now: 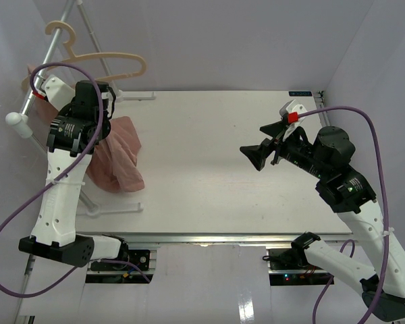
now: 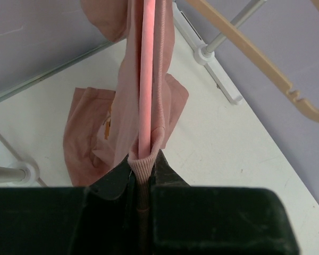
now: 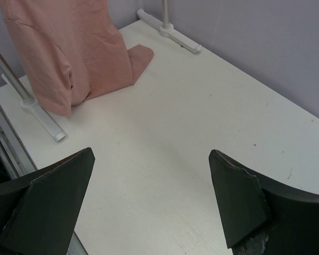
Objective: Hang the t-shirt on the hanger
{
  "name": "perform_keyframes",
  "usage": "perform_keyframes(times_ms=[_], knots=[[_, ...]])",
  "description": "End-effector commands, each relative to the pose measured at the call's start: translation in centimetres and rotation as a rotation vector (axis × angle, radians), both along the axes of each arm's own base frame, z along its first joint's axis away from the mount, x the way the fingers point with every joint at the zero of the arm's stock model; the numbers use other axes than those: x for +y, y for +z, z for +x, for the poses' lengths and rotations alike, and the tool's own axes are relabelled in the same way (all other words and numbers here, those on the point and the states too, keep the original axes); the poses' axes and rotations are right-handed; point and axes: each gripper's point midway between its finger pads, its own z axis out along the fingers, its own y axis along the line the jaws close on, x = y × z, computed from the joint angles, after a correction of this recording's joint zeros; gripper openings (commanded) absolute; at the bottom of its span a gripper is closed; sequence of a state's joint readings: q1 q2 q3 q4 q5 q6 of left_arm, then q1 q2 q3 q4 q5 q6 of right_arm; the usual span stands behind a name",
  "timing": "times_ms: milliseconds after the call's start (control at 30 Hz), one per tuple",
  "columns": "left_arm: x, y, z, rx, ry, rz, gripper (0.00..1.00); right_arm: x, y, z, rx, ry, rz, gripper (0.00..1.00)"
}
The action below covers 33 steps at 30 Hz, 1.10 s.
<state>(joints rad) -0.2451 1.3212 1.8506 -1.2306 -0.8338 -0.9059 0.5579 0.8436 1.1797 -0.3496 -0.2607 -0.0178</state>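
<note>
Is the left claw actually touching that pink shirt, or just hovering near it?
Touching. The left wrist view shows the left gripper closed on the t-shirt, with its ribbed edge pinched between the jaws.

t-shirt (image 1: 118, 162) dusty pink | hanger (image 2: 147, 79) pink | table (image 1: 209, 169) white | other hanger (image 1: 101, 61) beige

In the left wrist view the hanger (image 2: 147, 79) shows only as a pink bar inside the fold of the t-shirt (image 2: 127, 106); the rest is covered by cloth or cut off at the top edge, and the tag (image 2: 107, 126) on the t-shirt is too small to read. In the top view the left arm (image 1: 71, 135) covers the t-shirt's upper part, hiding the hanger. In the right wrist view the t-shirt's top runs off the upper edge.
</note>
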Motion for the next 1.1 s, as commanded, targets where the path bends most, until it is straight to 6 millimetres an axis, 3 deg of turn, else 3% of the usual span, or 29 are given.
perform_keyframes(times_ms=[0,33,67,100,200,400,600,733,867,933,1000,1067], knots=[[0.1,2.0,-0.9,-0.165,-0.002,-0.056,0.26,0.0,0.7,0.0,-0.035,0.001,0.007,0.95],[-0.1,2.6,-0.9,-0.186,-0.032,-0.048,0.56,0.0,0.7,0.0,-0.036,-0.001,0.007,0.95],[-0.4,3.2,-1.0,-0.211,-0.061,-0.050,0.76,-0.1,0.7,0.0,-0.037,-0.002,0.007,0.95],[-0.6,3.8,-1.0,-0.233,-0.079,-0.056,0.85,-0.1,0.7,0.0,-0.038,-0.002,0.007,0.95],[-1.4,5.8,-1.9,-0.281,-0.160,-0.069,0.98,0.0,0.7,-0.1,-0.036,0.000,0.009,0.95],[-4.0,8.3,-3.8,-0.341,-0.385,-0.056,0.98,0.0,0.5,-0.1,-0.034,0.004,0.010,0.95],[-3.8,7.6,-8.0,-0.471,-0.406,-0.128,0.98,0.1,0.5,-0.3,-0.035,0.013,0.011,0.95],[-4.7,7.1,-9.2,-0.499,-0.466,-0.166,0.98,0.2,0.4,-0.5,-0.035,0.023,0.014,0.95],[-10.3,9.0,-7.7,-0.563,-0.791,-0.146,0.98,0.6,0.2,-0.6,-0.024,0.038,0.038,0.95],[-14.8,9.1,-6.9,-0.574,-1.044,-0.156,0.98,0.8,-0.4,-0.6,-0.003,0.046,0.047,0.96],[-17.7,8.9,-4.2,-0.532,-1.178,-0.176,0.98,1.0,-1.2,-0.2,0.025,0.037,0.042,0.96],[-19.6,9.9,-3.5,-0.525,-1.282,-0.175,0.98,1.3,-1.8,0.2,0.052,0.035,0.040,0.96]])
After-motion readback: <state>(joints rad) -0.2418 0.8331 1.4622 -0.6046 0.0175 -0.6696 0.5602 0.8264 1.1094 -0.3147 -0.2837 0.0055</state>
